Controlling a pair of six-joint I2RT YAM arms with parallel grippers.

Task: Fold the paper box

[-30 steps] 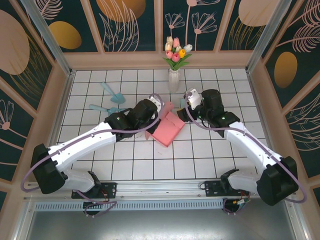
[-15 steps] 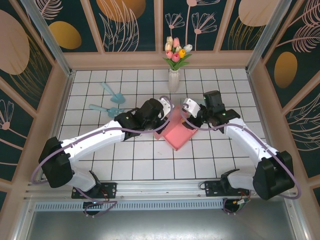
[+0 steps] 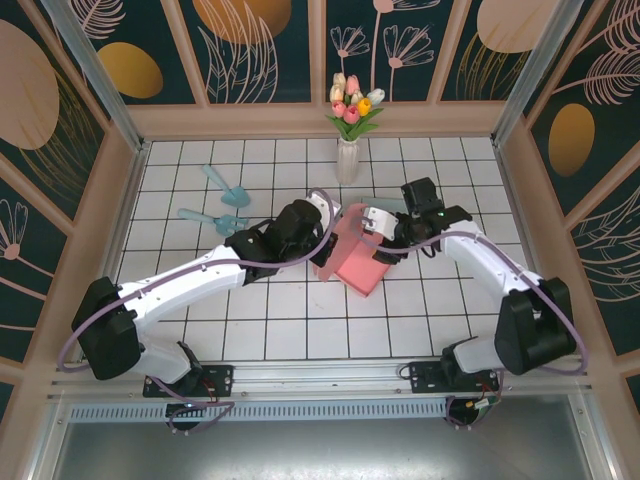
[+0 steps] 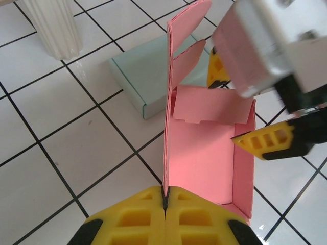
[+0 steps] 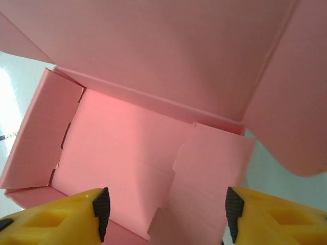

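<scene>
Mid-table | paper box (image 3: 358, 268) — opening up | long axis away from left hand (image 4: 164, 201)

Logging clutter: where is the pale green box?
Left wrist view: the pale green box lies flat on the tiles, beside the pink box, right of the white vase.

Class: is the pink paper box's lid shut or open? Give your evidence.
Open. The lid stands upright, pinched edge-on by the left end effector, leaving the inside of the pink box exposed.
</scene>
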